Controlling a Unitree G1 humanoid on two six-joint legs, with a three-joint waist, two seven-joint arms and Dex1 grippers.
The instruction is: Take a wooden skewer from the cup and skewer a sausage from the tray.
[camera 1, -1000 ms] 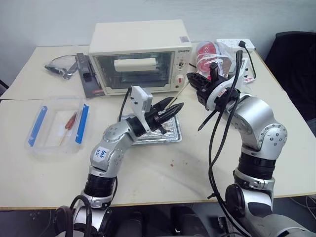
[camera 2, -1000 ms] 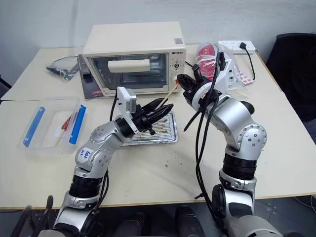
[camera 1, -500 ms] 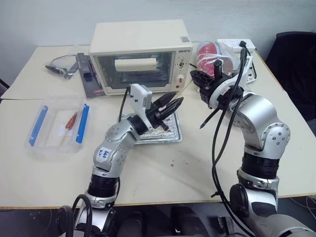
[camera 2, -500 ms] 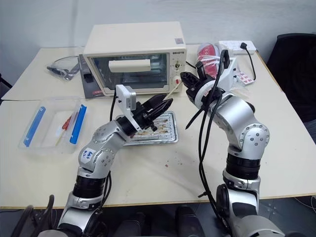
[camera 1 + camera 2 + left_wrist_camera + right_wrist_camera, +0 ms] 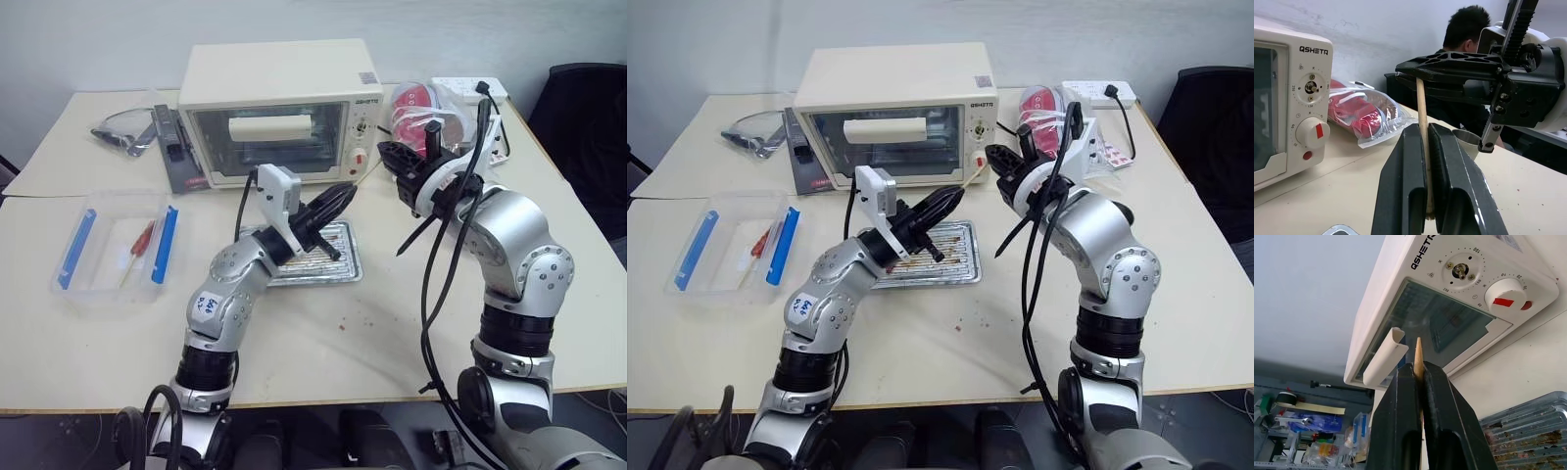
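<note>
Left gripper (image 5: 338,199) closed on the skewer (image 5: 1421,127).
Right gripper (image 5: 390,163) also clamped it above the tray (image 5: 345,266); handover looked underway, sausage unskewered.

The skewer (image 5: 1421,117) is pale, matt bare wood. The fingers (image 5: 1405,191) are smooth black plastic with a dull sheen. The tray (image 5: 1528,431) is ridged, grease-stained silver metal. The oven (image 5: 277,108) has a glossy cream shell; the bench (image 5: 323,343) is matt beige.
</note>
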